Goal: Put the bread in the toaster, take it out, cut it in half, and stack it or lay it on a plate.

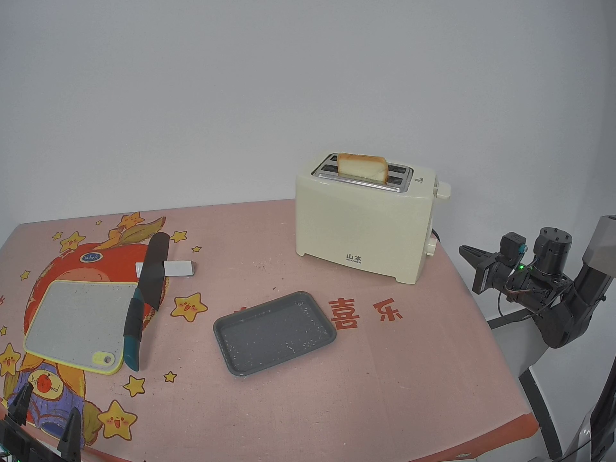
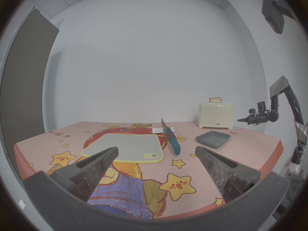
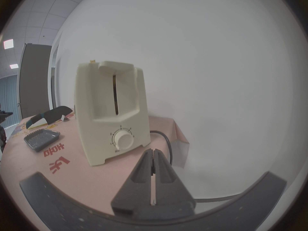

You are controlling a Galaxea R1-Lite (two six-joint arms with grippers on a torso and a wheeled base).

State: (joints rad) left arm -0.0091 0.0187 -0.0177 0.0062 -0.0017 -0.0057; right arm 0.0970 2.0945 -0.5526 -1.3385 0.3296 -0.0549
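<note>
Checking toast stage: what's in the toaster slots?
One bread slice stands in a slot of the toaster, upper part sticking out. Its lower part is hidden inside the body.

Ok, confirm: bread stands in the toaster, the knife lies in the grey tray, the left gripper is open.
Wrong on the knife: the head view shows it lying along the edge of the cutting board, not in the grey tray. Bread in the toaster and the open left gripper are right.

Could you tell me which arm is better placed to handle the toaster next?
Probably the right: the right gripper sits shut beside the toaster's lever end; the left gripper is open at the table's opposite corner.
</note>
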